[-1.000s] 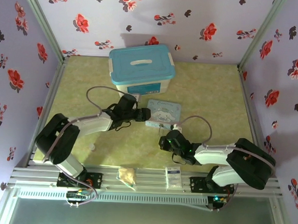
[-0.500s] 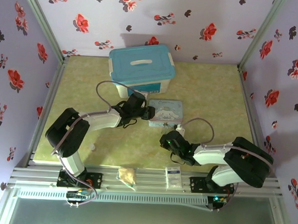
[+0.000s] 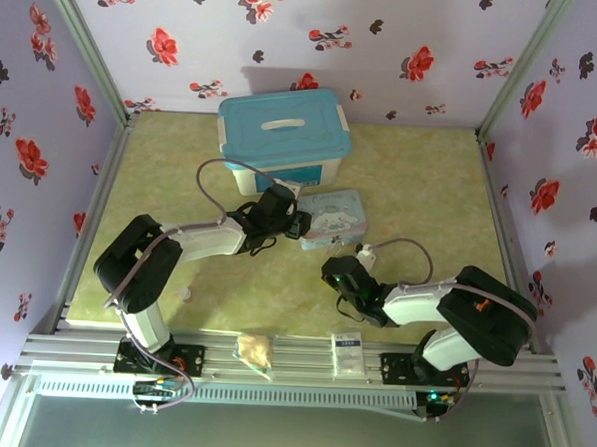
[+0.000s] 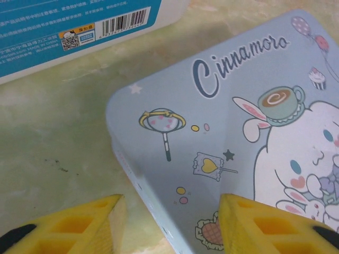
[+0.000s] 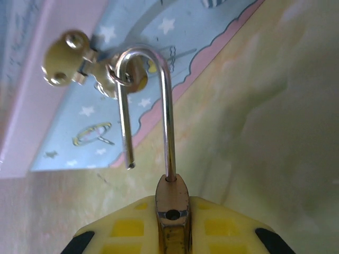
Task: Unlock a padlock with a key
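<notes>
Padlock (image 5: 171, 203) sits clamped between fingers (image 5: 124, 230) of the right gripper (image 5: 172, 227), shackle (image 5: 167, 106) open.

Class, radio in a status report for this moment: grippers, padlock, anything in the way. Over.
Left gripper open at tin edge. Right gripper shut on padlock body. Shackle open, free end out, hooked through tin's hasp.
</notes>
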Controlling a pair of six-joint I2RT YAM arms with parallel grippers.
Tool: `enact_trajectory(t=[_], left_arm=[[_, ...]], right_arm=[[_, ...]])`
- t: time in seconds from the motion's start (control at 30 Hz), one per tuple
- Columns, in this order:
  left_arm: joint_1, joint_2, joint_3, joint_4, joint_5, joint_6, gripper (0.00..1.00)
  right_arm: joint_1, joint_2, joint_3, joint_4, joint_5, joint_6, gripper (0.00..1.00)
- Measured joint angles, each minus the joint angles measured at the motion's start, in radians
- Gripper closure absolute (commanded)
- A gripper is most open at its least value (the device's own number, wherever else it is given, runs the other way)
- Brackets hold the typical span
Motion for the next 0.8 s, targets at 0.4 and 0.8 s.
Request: enact_trajectory(t=[0.4,0.8], left_arm=[[-0.003,0.007,-0.001,0.022,0.014,0.01,0.56],[-0.006,0.012,0.0,0.034,0.019,0.013,0.62]], right_arm=[[-0.063,-0.04,0.013,0.0,0.01,-0.011,0.91],[-0.217,-0.008,-0.018,0.105,-0.135,-0.131,0.91]])
